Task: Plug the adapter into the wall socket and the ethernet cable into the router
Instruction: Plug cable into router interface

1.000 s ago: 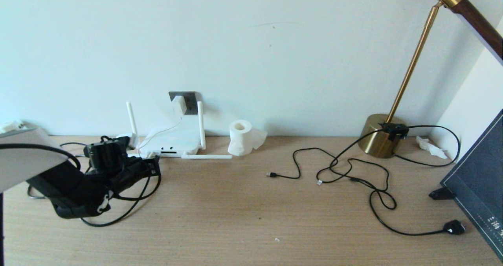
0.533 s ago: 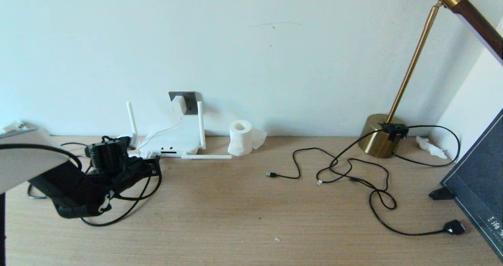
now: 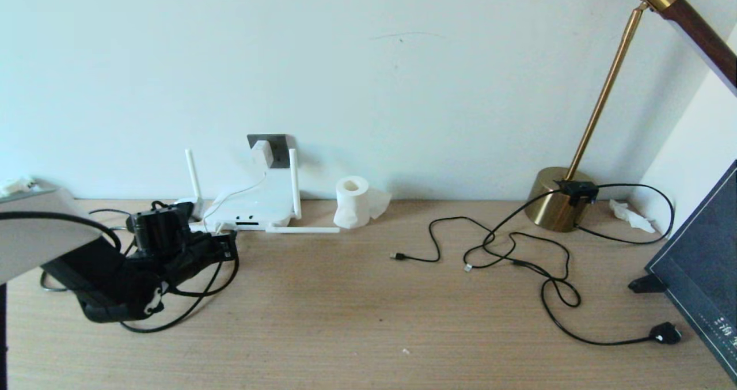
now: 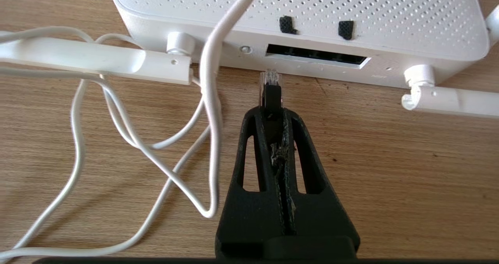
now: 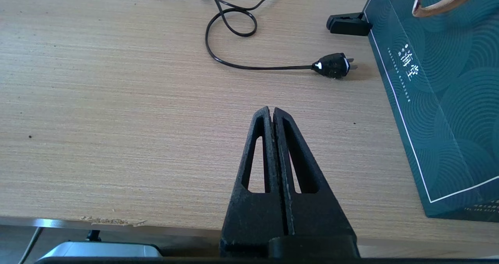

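Wooden desk (image 4: 390, 170): left gripper (image 4: 271, 114), clamped on black clear-tipped ethernet cable (image 4: 270, 85), should shift toward flat white router (image 4: 296, 6)'s slot ahead; right gripper (image 5: 272, 114) pinched empty.

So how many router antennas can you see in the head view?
3. One stands upright at the router's left rear corner, one upright at its right side, one lies flat on the desk in front. More may be hidden behind the left arm.

Matt perforated white plastic router (image 4: 296, 18) on wood-grain table (image 4: 390, 170).
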Controlling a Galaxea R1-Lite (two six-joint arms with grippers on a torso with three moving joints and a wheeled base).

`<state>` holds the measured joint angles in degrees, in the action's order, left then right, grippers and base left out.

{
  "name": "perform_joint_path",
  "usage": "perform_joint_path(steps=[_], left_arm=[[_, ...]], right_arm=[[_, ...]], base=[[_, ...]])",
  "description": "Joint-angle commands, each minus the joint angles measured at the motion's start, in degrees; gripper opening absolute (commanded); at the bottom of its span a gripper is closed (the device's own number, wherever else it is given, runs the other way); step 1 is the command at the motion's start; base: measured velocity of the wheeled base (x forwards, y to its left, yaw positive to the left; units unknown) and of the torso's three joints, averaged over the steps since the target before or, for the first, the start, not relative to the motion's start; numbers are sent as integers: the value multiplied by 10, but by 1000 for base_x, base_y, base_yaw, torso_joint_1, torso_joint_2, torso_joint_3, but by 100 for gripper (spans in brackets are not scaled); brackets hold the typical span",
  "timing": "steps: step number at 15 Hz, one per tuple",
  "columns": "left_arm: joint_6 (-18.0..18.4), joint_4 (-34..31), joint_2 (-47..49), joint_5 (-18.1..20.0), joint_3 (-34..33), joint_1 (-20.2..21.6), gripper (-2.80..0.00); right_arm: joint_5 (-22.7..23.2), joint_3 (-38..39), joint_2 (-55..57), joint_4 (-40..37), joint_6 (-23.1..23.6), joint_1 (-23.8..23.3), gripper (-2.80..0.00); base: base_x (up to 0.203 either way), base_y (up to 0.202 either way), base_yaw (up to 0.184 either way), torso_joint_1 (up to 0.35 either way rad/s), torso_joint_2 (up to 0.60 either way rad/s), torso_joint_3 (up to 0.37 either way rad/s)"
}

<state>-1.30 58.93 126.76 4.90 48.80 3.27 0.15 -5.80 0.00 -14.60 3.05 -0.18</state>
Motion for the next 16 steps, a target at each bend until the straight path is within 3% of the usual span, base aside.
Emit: perform_joint_path(steps=[1, 16], left_arm=[[8, 6, -1, 0, -1, 0, -280], [8, 3, 5, 0, 17, -1, -280]], right_arm=[[0, 0, 1, -1, 0, 0, -280], [0, 0, 1, -1, 0, 0, -280]], base=[[0, 0, 0, 0, 0, 0], [0, 0, 0, 0, 0, 0]])
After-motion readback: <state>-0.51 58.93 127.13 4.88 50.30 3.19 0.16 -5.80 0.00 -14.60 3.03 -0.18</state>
